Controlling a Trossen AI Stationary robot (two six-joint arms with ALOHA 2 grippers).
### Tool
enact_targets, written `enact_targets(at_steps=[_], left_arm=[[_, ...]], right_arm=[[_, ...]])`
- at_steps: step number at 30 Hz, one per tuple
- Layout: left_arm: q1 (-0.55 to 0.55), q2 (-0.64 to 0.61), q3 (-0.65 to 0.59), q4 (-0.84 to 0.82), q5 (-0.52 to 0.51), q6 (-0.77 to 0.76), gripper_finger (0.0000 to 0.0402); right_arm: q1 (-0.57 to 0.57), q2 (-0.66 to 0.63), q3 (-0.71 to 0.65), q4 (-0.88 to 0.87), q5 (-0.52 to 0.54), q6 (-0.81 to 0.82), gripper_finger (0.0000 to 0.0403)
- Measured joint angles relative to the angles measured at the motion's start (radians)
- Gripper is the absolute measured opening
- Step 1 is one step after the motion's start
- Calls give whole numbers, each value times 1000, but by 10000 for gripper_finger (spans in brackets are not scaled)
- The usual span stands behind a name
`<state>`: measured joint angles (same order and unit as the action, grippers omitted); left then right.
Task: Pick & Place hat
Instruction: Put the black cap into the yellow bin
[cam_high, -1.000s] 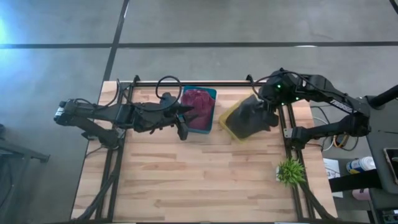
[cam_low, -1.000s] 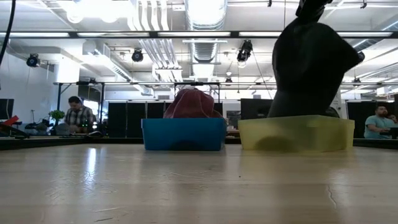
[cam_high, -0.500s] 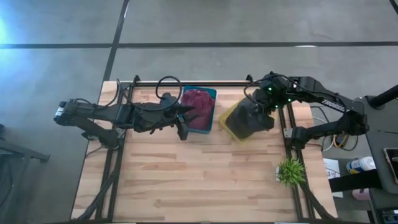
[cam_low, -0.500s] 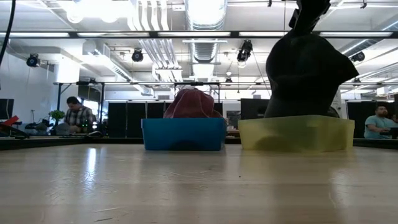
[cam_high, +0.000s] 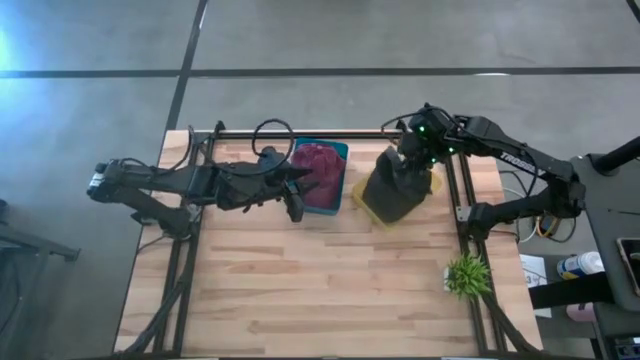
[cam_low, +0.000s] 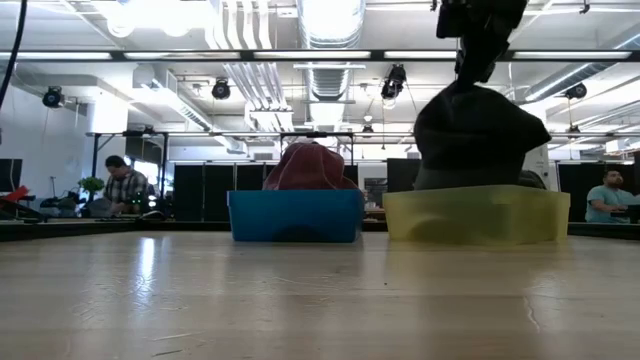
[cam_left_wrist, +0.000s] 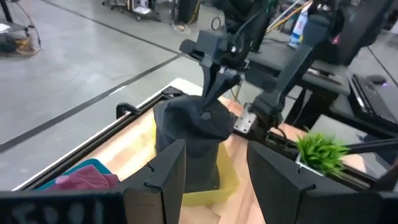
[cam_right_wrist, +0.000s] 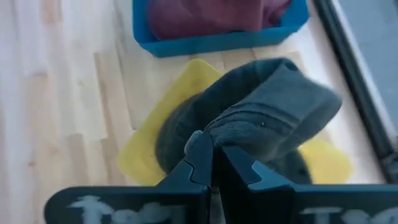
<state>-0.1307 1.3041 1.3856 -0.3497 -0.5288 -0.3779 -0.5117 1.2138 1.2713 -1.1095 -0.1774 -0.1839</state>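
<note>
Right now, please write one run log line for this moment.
right gripper: shut on dark hat | hat: in yellow bin | left gripper: open, beside blue bin

Two bins sit side by side at the table's (cam_high: 300, 290) far edge. The left bin (cam_high: 333, 178) holds a cloth (cam_high: 316, 165); the right bin (cam_high: 368, 196) holds the hat (cam_high: 392, 188). A plant (cam_high: 466, 274) stands near the right edge, nearer the front.

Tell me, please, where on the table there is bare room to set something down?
The whole near half of the table is bare wood, bordered by the blue bin, yellow bin and small plant. The far strip is crowded: both bins, the left tool, and the right tool gripping the dark hat.
</note>
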Motion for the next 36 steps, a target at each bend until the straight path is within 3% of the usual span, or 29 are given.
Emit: enact_targets(at_steps=[6,15,19,23,32,36], left_arm=[[146,67,0,14,255,40,165],[240,221,0,118,365,254,165],[240,296,0,149,427,323,165],[239,363,0,219,442,349,165],[227,524,0,434,587,350,165],[218,587,0,497,591,355,165]], right_arm=[[-44,36,-47,-14,-130,79,8],[-44,51,-147,116,-132,132,8],[-43,41,-148,140,-23,114,9],[-58,43,-149,142,-1,104,12],[-65,37,-143,141,104,133,110],[-65,14,-124,142,245,135,162]])
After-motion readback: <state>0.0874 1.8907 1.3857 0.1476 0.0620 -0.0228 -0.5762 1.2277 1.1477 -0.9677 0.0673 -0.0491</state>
